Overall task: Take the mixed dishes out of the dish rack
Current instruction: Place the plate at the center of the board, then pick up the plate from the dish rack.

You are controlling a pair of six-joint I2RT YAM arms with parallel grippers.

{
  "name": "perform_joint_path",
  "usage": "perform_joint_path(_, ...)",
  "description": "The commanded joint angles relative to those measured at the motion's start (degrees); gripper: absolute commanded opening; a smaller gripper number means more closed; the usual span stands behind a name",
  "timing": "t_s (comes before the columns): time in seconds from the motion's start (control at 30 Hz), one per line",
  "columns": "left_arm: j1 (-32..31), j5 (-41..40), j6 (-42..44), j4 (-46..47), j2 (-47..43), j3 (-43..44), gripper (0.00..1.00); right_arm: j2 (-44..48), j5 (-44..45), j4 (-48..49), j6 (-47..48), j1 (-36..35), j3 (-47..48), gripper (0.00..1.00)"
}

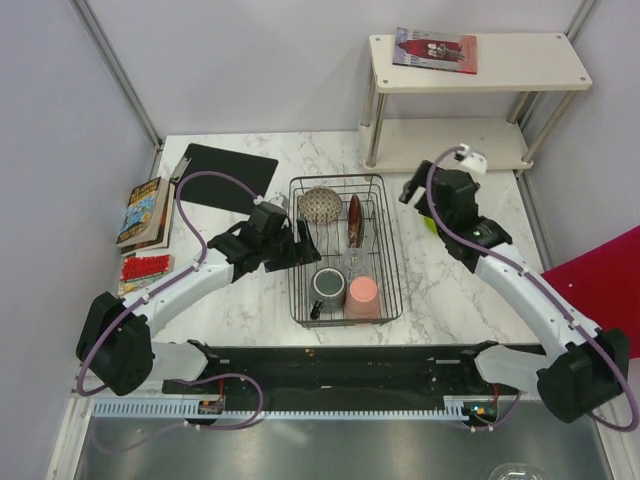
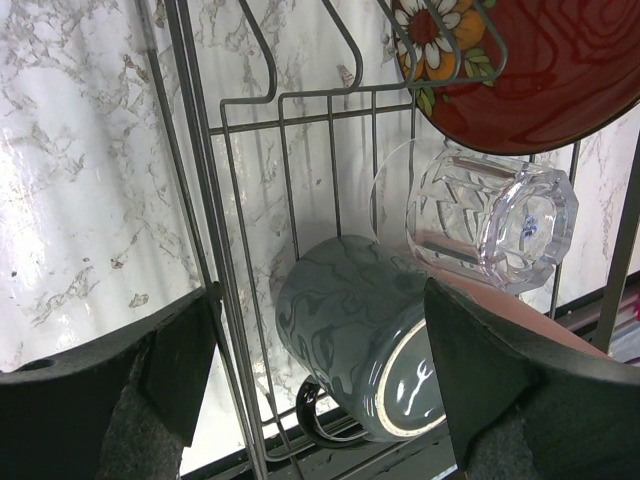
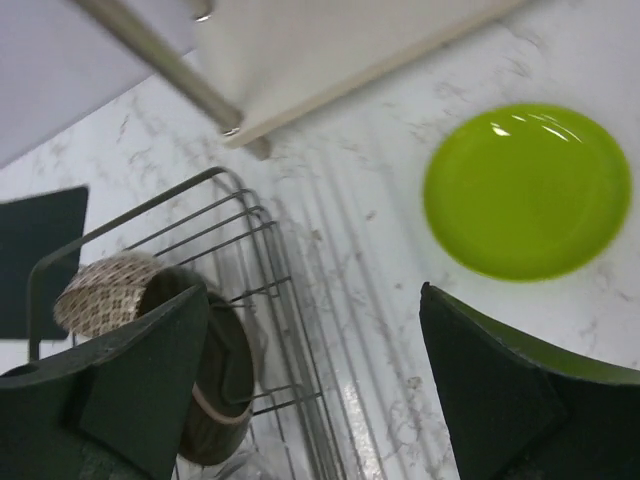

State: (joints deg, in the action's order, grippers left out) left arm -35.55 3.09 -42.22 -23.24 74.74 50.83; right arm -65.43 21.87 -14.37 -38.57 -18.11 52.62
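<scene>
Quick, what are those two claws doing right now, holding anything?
Left gripper: open, holding nothing.
Right gripper: open, holding nothing.

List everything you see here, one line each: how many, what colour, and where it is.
dish rack: one, black wire, table centre
bowl: one, speckled beige-brown, rack's far left corner
patterned plate: one, red, on edge in rack
glass: one, clear, upside down in rack
mug: one, dark grey, rack's near left
cup: one, pink, rack's near right
plain plate: one, lime-green, on table right of rack
mat: one, black, table's far left
books: small stack, multicoloured, table's left edge
red object: one, beside books
shelf unit: one, white, far right
magazine: one, red, top shelf
table: one, white marble
left gripper: one, black, open, at rack's left side
right gripper: one, black, open, above table right of rack
</scene>
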Motion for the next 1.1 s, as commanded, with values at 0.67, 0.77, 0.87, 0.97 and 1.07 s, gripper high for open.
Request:
perform_joint_path(0.67, -0.31, -2.83, -1.64, -0.22, -2.49, -1.43, 0.88, -28.87, 34.03, -13.75, 25.04, -31.11, 26.57, 0.74)
perform_joint_path(0.77, -0.31, -2.92, -1.64, -0.22, -2.4, -1.52, 0.88, -30.81, 33.59, -14.28, 24.51, -31.2, 26.22, 0.74)
perform_joint_path(0.87, -0.31, -2.92, -1.64, -0.31, -2.32, -1.78, 0.88, -32.22, 31.93, -14.02, 23.63, -31.2, 25.95, 0.73)
perform_joint_path(0.97, -0.31, -2.92, -1.64, -0.22, -2.32, -1.87, 0.88, -32.31, 30.87, -13.23, 22.75, -31.2, 25.6, 0.73)
perform_joint_path(1.07, -0.31, -2.92, -1.64, -0.13, -2.32, -2.05, 0.88, -31.6, 31.13, -12.17, 22.83, -31.72, 25.95, 0.73)
